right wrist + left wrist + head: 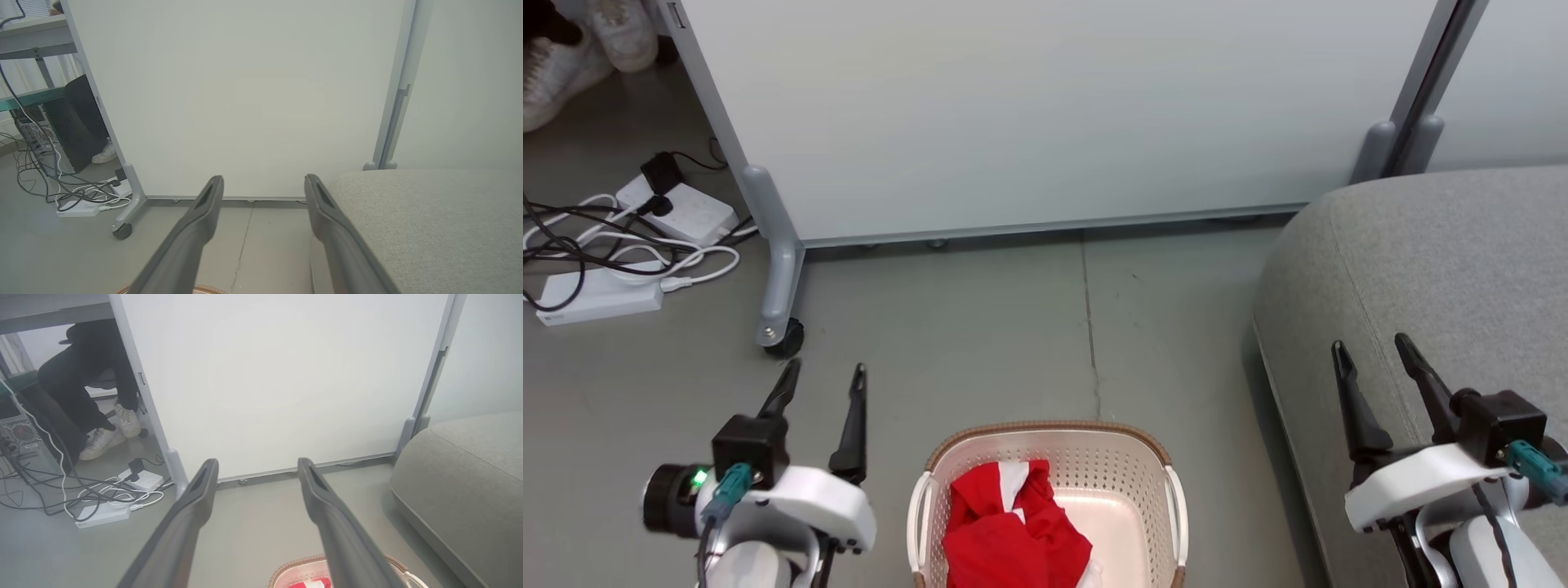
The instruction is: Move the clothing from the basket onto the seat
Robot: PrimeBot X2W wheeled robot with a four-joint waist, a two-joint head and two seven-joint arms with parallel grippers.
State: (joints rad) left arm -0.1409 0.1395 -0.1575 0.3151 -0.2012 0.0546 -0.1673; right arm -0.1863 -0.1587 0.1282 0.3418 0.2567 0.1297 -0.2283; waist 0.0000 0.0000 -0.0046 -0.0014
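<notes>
Left gripper [826, 367] and right gripper [1370, 343], fingers apart and empty, flank one basket [1045, 426] holding one heap of clothing [1013, 531], with one sofa [1445, 261] at the right.

clothing [1013, 531]: bright red with a white strip, scrunched up in a heap, sitting in the left half of the basket
basket [1123, 461]: cream plastic, holey sides, brown woven-looking rim, white handles, upright on the floor, right part of its bottom bare
seat [1445, 269]: big grey fabric sofa, rounded corner, off to the basket's right, not touching it
</notes>
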